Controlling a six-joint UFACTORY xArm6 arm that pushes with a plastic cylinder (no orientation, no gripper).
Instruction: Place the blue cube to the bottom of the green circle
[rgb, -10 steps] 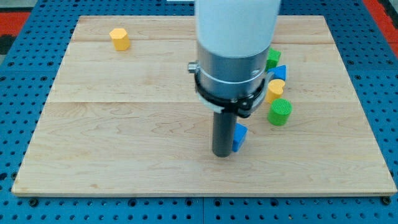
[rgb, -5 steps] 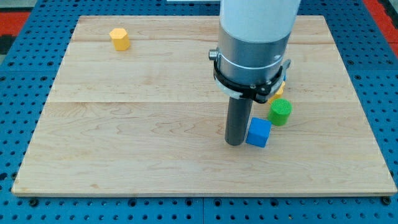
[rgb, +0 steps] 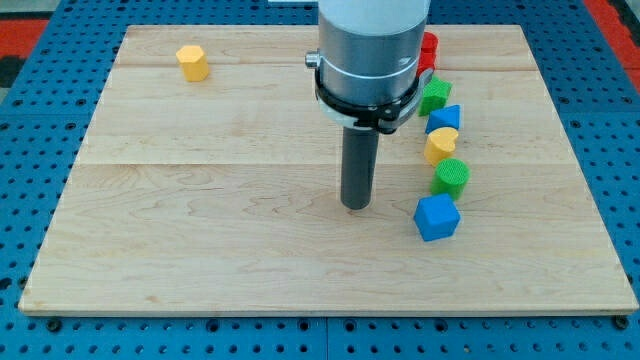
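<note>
**Inspector:** Start at my tip. Position?

**Assistant:** It rests on the wooden board a little to the view's right of centre and nearer the bottom edge than the top. It is a plain rod with no pincer, so nothing is spread, pressed or pinched. It touches no block.

**Inspector:** The task's items?

**Assistant:** The blue cube lies to the view's right of my tip, apart from it, with bare wood between. The green circle stands just above the cube, at its upper right, very close; whether they touch cannot be told.

**Inspector:** Edges and free room?

**Assistant:** The left half of the board is open, save for a yellow block near the top-left corner. Wood is bare below the cube to the bottom edge, and to the right edge.

**Inspector:** Count.

**Assistant:** Eight blocks show: two blue, two green, two yellow, two red. Above the green circle a column runs toward the top edge: a second yellow block, a smaller blue block, a green block and two red blocks.

**Inspector:** Hidden items?

**Assistant:** The arm's housing covers part of the red and green blocks; their shapes cannot be made out. The housing itself is cut off at the top.
</note>
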